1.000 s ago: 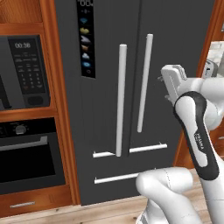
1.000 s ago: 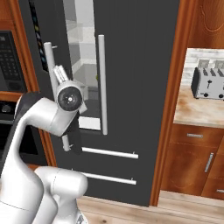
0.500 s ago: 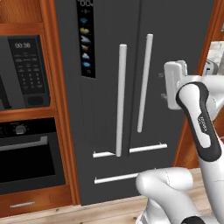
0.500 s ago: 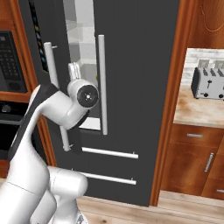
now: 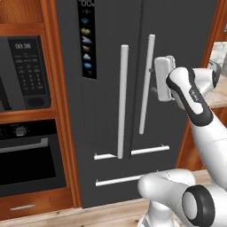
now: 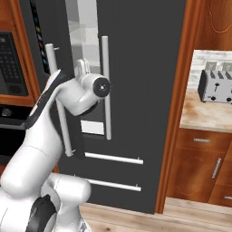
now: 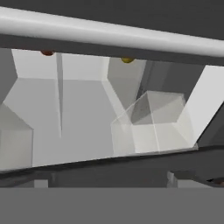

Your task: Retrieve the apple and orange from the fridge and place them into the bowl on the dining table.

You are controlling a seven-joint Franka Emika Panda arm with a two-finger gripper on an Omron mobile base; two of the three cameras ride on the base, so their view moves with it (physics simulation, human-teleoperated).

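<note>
Hand view looks past a white bar handle (image 7: 109, 35) into the fridge (image 7: 78, 109), its door ajar. Apple (image 7: 47, 53) and orange (image 7: 127, 60) sit far ahead of the end effector (image 5: 162, 79); whether it is open or closed cannot be told.

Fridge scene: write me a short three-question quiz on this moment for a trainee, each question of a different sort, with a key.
1. True or false: in the right base view, the fridge stands ajar.
2. What stands on the counter to the right of the fridge? A. a toaster B. a kettle C. a blender
3. Fill in: in the hand view, two fruits peek out just under the white handle: the dark red apple and the yellow-orange ____.

Key: 1. true. 2. A. 3. orange.
</note>
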